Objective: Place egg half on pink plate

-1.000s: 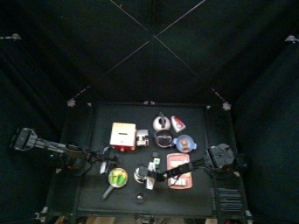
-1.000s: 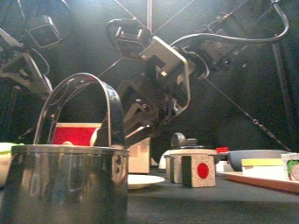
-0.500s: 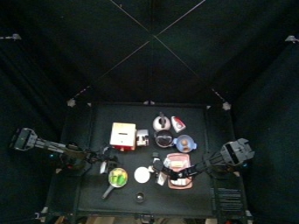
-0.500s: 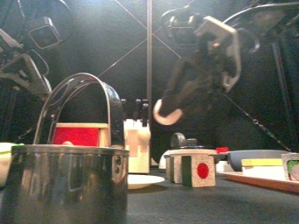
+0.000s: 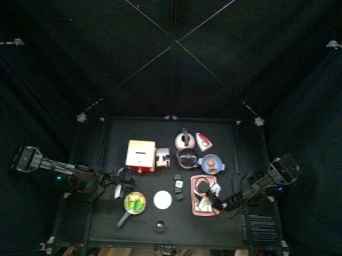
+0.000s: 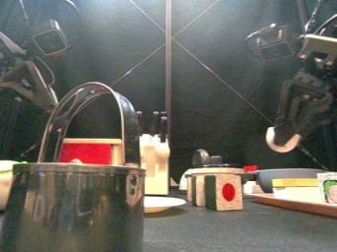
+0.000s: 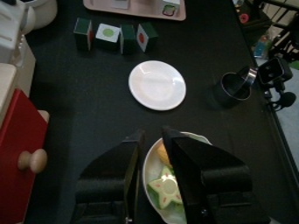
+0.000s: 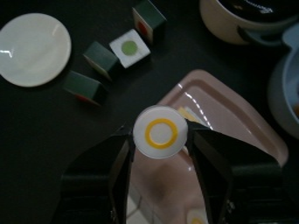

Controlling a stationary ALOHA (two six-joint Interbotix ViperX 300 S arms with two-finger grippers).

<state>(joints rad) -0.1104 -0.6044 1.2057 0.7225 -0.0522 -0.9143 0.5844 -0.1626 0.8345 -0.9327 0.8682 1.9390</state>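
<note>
Above the right end of the black table (image 5: 114, 130), my right gripper (image 8: 160, 147) hangs in the air with its two jaws spread fairly wide and clamped on the egg half (image 8: 159, 133), a small white round piece with a yellow ring on its face. From the right wrist camera I see the egg half directly over the pink plate (image 8: 228, 105), whose pale surface and darker rim spread out beneath the jaws; the egg is clear of the plate, not resting on it. In the front view the same gripper (image 6: 282, 138) appears high at the right, the egg half (image 6: 277, 141) showing as a white curved edge at the jaw tips, well above the tabletop. Just beside the plate lie several small dark blocks (image 8: 112, 52) with white and green faces, and beyond them a flat white disc (image 8: 34, 39). A dark bowl (image 8: 247, 16) sits near the plate's far side. My left gripper (image 7: 162, 166) hangs well above the left side of the table, jaws slightly parted over a green-rimmed dish (image 7: 163, 188) holding a pale star-shaped piece; they do not touch it. A metal pot with a looped handle (image 6: 79, 187) fills the near foreground of the front view.
</note>
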